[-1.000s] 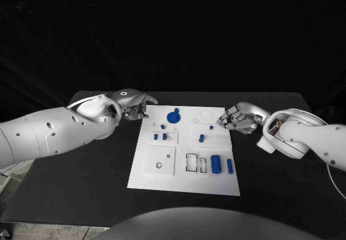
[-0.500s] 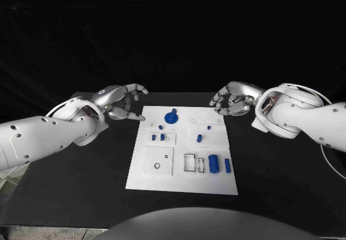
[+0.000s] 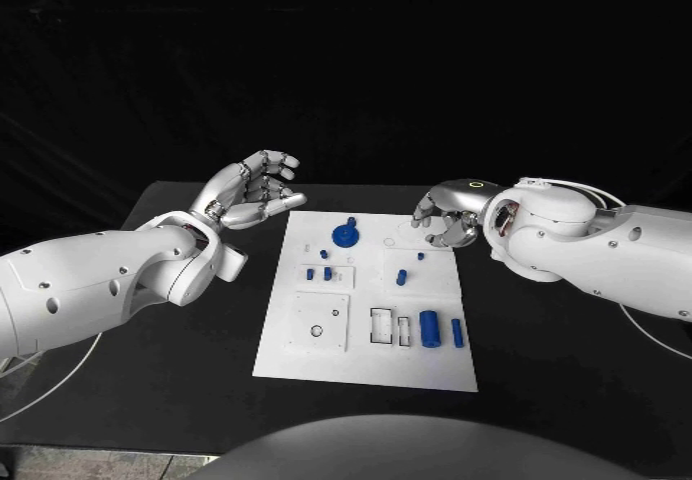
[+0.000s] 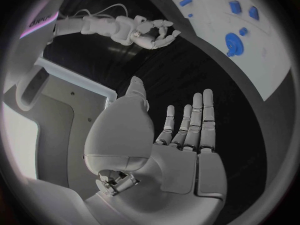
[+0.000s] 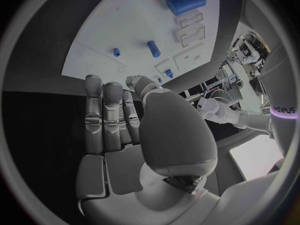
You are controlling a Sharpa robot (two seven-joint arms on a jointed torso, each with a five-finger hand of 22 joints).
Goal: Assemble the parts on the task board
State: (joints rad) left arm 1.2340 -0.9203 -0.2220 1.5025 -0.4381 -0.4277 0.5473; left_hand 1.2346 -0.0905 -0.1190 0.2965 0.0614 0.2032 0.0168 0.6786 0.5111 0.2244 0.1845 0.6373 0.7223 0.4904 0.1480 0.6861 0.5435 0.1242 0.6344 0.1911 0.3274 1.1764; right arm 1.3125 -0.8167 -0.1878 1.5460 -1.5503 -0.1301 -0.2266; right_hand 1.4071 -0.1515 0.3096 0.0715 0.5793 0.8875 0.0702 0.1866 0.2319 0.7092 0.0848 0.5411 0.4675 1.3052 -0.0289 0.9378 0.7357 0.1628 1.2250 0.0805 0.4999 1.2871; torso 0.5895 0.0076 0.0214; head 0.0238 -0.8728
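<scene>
The task board (image 3: 364, 340) was seen lying flat in the middle of the black table (image 3: 562, 350), its long side running from 12 to 6 o'clock in the head view. On it, a blue disc-shaped part (image 3: 346, 235) was found near the 12 o'clock end. Small blue pegs (image 3: 326, 254) were set just below it, and two more small parts (image 3: 402, 275) stood toward the 3 o'clock side. A large blue cylinder (image 3: 430, 324) and a slimmer blue bar (image 3: 457, 333) lay side by side near the 5 o'clock corner, beside two empty rectangular slots (image 3: 382, 325). A square inset plate (image 3: 322, 320) was seen at 7 o'clock.

The left hand (image 3: 253, 190) was held raised off the table at about 10 o'clock from the board, clear of its edge; its fingers (image 4: 187, 127) were partly bent and lay side by side, the thumb stood away from them, and nothing was gripped. The right hand (image 3: 441, 218) was held over the board's 1 o'clock corner, partly covering that corner in the head view. Its fingers (image 5: 106, 115) were curled side by side, the thumb set apart, and nothing was held. No part was touched by either hand.
</scene>
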